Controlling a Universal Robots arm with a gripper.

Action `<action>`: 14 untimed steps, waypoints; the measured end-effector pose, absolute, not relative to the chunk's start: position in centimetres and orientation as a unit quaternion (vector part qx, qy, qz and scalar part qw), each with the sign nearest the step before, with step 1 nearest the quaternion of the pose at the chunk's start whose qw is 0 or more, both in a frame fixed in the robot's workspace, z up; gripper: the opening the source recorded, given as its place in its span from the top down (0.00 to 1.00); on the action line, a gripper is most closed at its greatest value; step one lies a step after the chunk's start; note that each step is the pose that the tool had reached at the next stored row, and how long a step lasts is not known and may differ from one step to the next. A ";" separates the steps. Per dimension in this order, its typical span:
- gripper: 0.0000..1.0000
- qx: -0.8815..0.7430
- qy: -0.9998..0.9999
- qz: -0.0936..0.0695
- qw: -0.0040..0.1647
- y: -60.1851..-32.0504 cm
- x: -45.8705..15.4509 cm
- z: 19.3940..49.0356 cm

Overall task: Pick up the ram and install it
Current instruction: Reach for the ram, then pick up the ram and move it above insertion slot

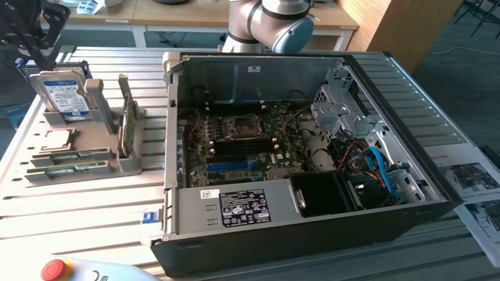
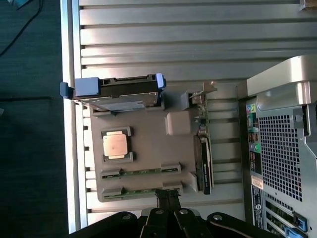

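Observation:
Two ram sticks stand on their long edges in slots of a grey holder (image 1: 125,167) on the slatted table, one ram stick (image 1: 74,157) beside the other (image 1: 69,171). In the wrist view the same ram sticks (image 2: 141,172) (image 2: 133,191) run side by side in the holder (image 2: 148,148). My gripper (image 2: 168,196) hangs above the holder near one end of the outer stick, its fingers shut with nothing between them. In the exterior view the dark gripper (image 1: 45,57) is at the far left, above the hard drive.
The holder also carries a blue-labelled hard drive (image 1: 64,96), a CPU (image 1: 56,139) and an upright green board (image 1: 125,123). An open PC case (image 1: 437,193) with its motherboard (image 1: 242,146) lies to the exterior view's right. A red stop button (image 1: 53,269) sits at the front.

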State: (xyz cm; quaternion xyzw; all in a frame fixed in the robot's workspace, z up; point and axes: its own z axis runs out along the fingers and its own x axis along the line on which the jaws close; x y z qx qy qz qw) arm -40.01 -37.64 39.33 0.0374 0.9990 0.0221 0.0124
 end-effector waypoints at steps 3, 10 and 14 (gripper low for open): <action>0.89 0.037 0.999 0.022 0.013 -37.6 -40.7 39.3; 0.89 0.037 0.999 0.022 0.012 -37.6 -40.7 39.3; 0.89 0.037 0.999 0.022 0.012 -37.6 -40.7 39.3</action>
